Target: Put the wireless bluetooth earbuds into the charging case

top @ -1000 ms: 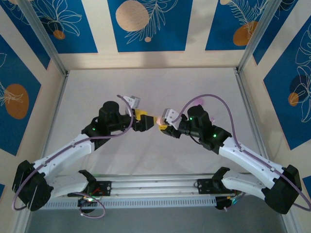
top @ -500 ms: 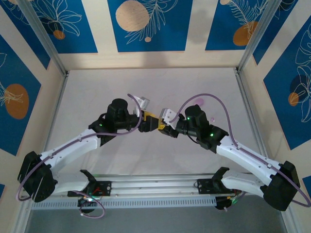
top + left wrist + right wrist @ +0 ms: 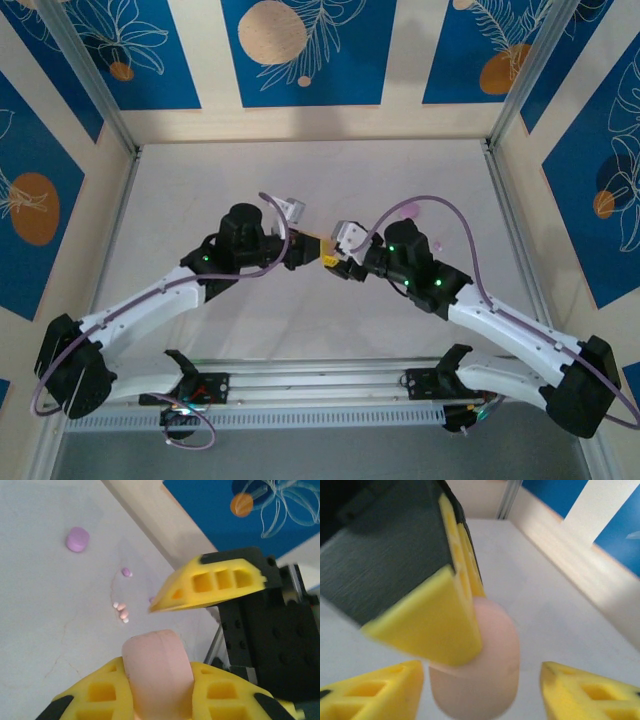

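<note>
The charging case (image 3: 155, 660), pale pink and rounded, sits clamped in my left gripper (image 3: 159, 695). Tiny pink and white earbuds (image 3: 121, 613) lie close together on the table (image 3: 40, 605), apart from it.

Bright, even light; right wrist close-up blurred.
</note>
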